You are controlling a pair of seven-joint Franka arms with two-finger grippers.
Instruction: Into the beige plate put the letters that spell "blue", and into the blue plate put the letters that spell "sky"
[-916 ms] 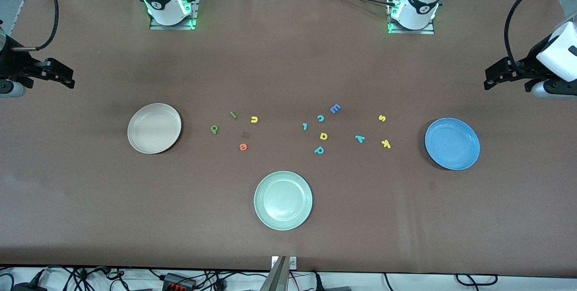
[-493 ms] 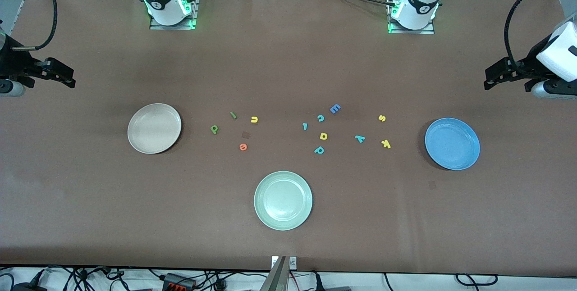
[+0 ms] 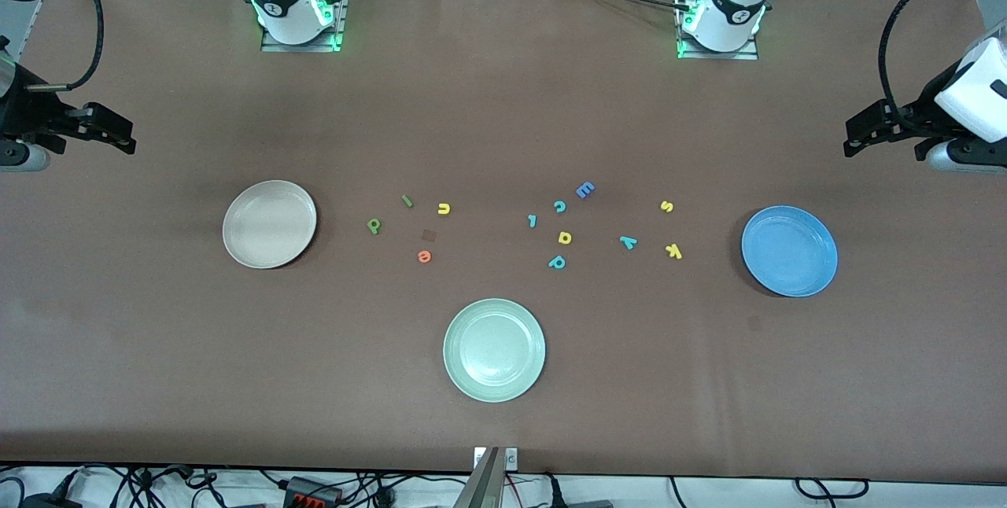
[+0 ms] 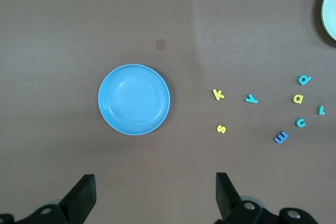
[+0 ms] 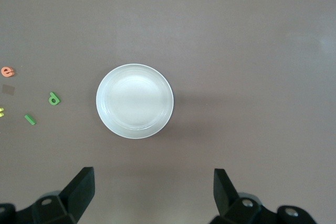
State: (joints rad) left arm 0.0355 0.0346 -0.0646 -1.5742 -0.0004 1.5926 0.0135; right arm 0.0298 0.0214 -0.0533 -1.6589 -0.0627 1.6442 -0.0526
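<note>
**Both plates bare, every letter still to move**

You have nothing placed yet: the round cream-beige plate point(image 3: 270, 224) and the round bright blue plate point(image 3: 789, 250) hold no letters. The green b point(image 3: 374, 226), green l bar point(image 3: 407, 200), yellow u point(image 3: 444, 208) and orange e point(image 3: 425, 256) lie on the brown worktop point(image 3: 503, 115) beside the beige plate; the yellow s point(image 3: 666, 206), yellow k point(image 3: 673, 251) and teal y point(image 3: 628, 241) lie beside the blue one. Your left gripper point(image 4: 155, 195) hangs over the blue plate, your right gripper point(image 5: 154, 192) over the beige, jaws spread and holding nothing. Cables trail along the worktop's near edge.

A matt brown table point(image 3: 503, 99) carries smooth, faintly glossy plates, beige plate point(image 3: 270, 224) and blue plate point(image 3: 789, 251), among matt letters.
</note>
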